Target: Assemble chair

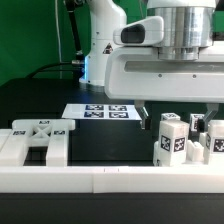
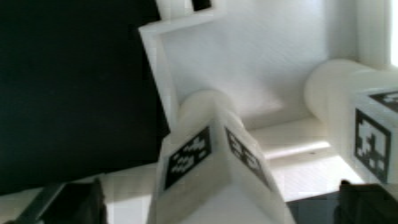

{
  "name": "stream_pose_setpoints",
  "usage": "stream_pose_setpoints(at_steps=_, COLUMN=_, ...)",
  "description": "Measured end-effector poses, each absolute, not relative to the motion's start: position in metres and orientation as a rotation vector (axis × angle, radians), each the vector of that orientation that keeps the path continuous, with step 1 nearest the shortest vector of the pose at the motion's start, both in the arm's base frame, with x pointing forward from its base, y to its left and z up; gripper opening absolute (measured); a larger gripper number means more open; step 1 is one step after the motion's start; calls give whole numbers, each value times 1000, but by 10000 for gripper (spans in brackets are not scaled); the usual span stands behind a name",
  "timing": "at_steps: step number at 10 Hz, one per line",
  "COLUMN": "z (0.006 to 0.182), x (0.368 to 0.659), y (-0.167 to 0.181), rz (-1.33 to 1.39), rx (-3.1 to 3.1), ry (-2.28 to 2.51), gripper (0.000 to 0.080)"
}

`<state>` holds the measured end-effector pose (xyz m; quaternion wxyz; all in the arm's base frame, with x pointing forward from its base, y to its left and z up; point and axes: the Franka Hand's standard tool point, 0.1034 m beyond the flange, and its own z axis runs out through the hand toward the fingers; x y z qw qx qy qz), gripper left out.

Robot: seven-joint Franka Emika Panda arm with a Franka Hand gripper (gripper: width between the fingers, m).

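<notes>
chair leg (image 1: 171,137) | upright, long axis vertical | near white wall (image 1: 110,182)

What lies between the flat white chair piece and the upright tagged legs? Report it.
In the exterior view, only bare black table separates the flat chair piece from the nearest upright leg; the marker board lies farther back.

White chair parts (image 1: 170,140) carry black-and-white square tags (so does the white marker board (image 1: 100,111)); the table (image 1: 110,145) is black.
</notes>
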<state>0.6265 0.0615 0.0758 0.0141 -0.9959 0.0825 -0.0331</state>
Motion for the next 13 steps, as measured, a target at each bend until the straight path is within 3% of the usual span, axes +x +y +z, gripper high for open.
stream_pose_setpoints(at_steps=6, z=76, x=627, y=56, rz=-107, rx=-3122, ry=-311, gripper=648)
stream_pose_setpoints(at_steps=8, z=76, x=627, y=56, rz=-107, rx=-3122, ry=-306, gripper=424)
stream_pose_setpoints(at_steps=9, z=76, x=627, y=56, rz=-107, rx=-3124, ry=-269, gripper=424)
stream_pose_setpoints(at_steps=10, z=76, x=627, y=55, rz=-108, rx=-3125, ry=-262, gripper=288)
stream_pose_setpoints(at_steps=13, z=76, x=627, y=56, rz=-106, rx=-3124, ry=69, gripper=288)
